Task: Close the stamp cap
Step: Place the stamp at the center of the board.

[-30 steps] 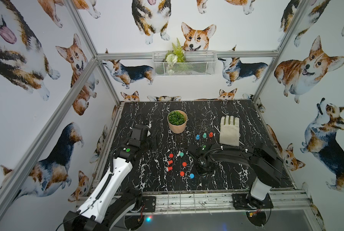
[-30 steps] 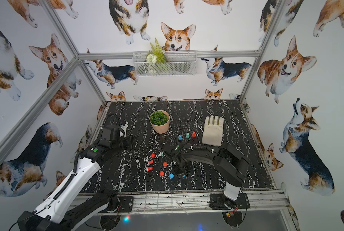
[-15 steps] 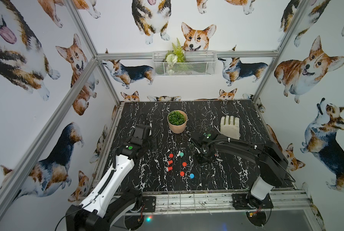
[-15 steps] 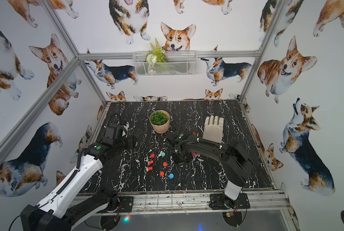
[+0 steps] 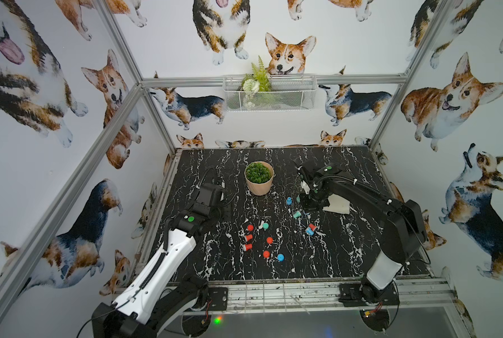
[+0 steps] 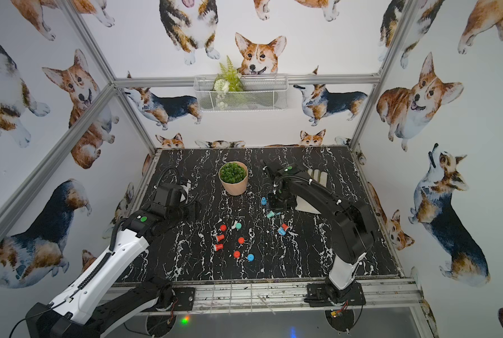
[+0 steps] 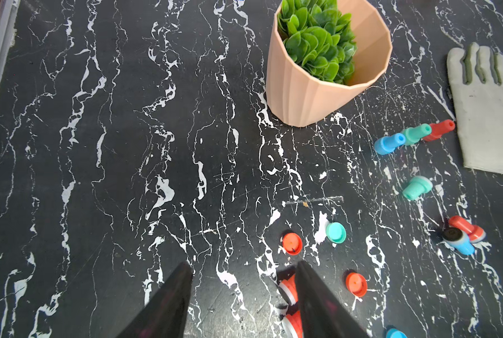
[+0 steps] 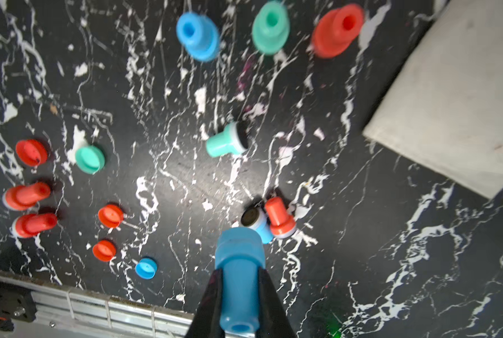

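Observation:
My right gripper [image 8: 240, 273] is shut on the handle of a blue stamp [image 8: 238, 251], whose wide blue end points down at the table. In both top views it hangs [image 5: 309, 204] beside the glove, near an upright blue stamp [image 5: 288, 201]. Below it lie an uncapped blue stamp [image 8: 256, 222], a red one [image 8: 279, 218] and an uncapped teal stamp [image 8: 225, 143]. Loose caps lie toward the front: a blue cap [image 8: 146, 267], a teal cap [image 8: 90, 159], red caps [image 8: 110, 215]. My left gripper [image 7: 244, 272] stands open above bare table, next to two lying red stamps [image 7: 288, 289].
A peach pot with a green plant [image 5: 259, 178] stands at the back middle. A white glove [image 7: 484, 117] lies flat at the right. Upright blue [image 8: 197, 35], teal [image 8: 270, 27] and red [image 8: 336, 29] stamps stand in a row beside it.
My right arm has carried the blue stamp from the front middle toward the back, over to the stamps beside the glove. The left arm has barely shifted.

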Robot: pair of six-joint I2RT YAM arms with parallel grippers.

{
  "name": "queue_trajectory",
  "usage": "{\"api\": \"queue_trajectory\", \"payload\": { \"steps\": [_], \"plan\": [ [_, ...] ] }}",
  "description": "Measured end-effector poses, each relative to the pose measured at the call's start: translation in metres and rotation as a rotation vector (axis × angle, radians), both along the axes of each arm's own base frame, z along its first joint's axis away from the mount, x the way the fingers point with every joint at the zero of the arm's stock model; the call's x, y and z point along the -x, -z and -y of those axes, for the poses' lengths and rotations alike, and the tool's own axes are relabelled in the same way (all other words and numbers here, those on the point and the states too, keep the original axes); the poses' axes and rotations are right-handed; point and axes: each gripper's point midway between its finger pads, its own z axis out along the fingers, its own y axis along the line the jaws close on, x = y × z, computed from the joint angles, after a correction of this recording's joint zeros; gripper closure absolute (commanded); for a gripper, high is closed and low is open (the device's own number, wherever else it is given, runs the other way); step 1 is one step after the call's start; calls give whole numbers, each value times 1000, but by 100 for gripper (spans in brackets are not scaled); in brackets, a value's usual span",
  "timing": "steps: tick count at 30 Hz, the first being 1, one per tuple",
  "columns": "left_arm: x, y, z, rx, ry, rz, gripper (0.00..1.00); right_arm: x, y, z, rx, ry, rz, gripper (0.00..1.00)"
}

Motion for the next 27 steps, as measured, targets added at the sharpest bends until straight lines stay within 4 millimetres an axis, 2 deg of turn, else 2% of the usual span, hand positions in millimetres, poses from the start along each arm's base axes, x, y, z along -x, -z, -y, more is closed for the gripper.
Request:
{"api": "queue_trajectory", "payload": {
  "steps": [5,14,27],
  "plan": [
    [0,-1,0,-4,0,5,39,-20,18,16,28,20,-40,100],
    [-1,1,0,-11,-3,-1,39,-33,49,45,67,58,-97,92],
    [-1,1,1,-8,0,-2,39,-47,88,43,90,47,-99,83]
  ]
}}
